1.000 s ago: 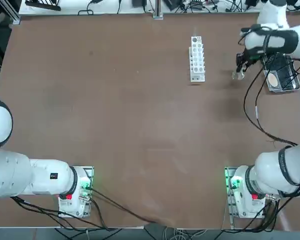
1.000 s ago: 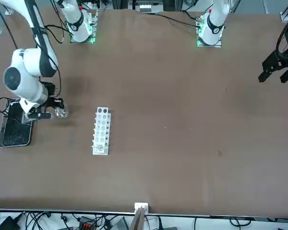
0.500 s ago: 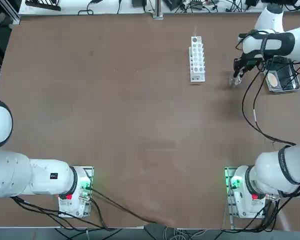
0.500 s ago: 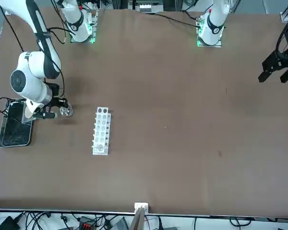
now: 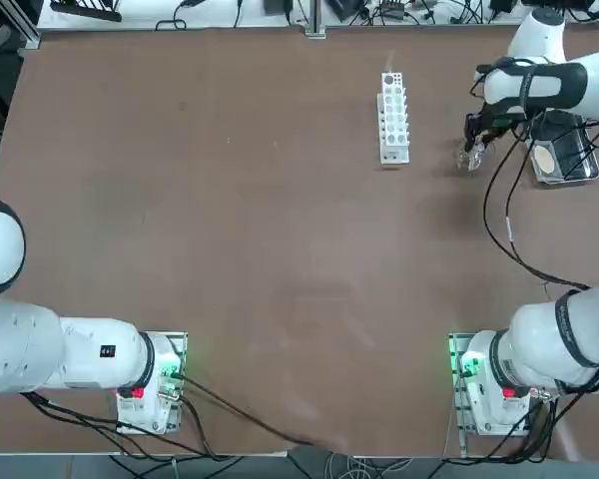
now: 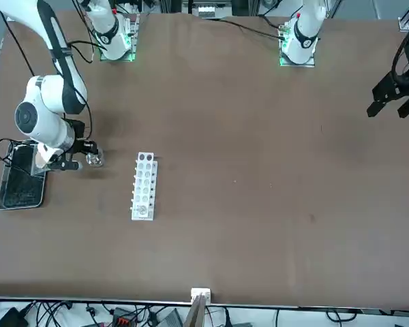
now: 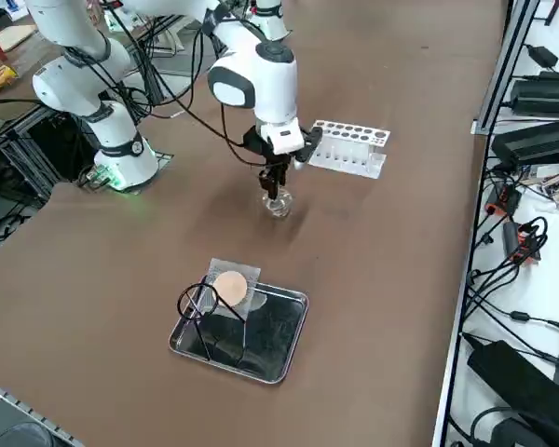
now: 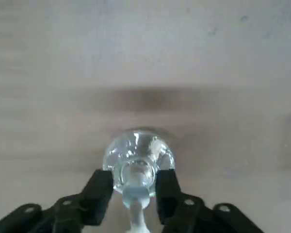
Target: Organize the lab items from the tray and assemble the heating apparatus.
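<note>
The small clear glass burner (image 8: 138, 155) stands upright on the brown table between the tray and the white rack, also seen from above (image 5: 470, 160) and from the side (image 7: 278, 205). My right gripper (image 8: 133, 187) is over it, with a black finger on each side of its neck. The jaws are open, with slim gaps to the glass. The gripper (image 7: 275, 182) points straight down. The shiny metal tray (image 7: 281, 371) holds the grey mesh with a tan centre (image 7: 230, 287) and the black wire ring stand (image 7: 197, 303). The mesh (image 5: 545, 158) lies partly over the tray's rim.
A white test-tube rack (image 5: 393, 118) stands a short way from the burner, on the side away from the tray (image 5: 571, 180). My right arm's black cable (image 5: 499, 215) loops over the table. Bare brown tabletop spreads across the middle and left.
My right gripper carried the burner from beside the tray toward the rack and lowered it onto the table. Its jaws have spread apart from the burner's neck.
</note>
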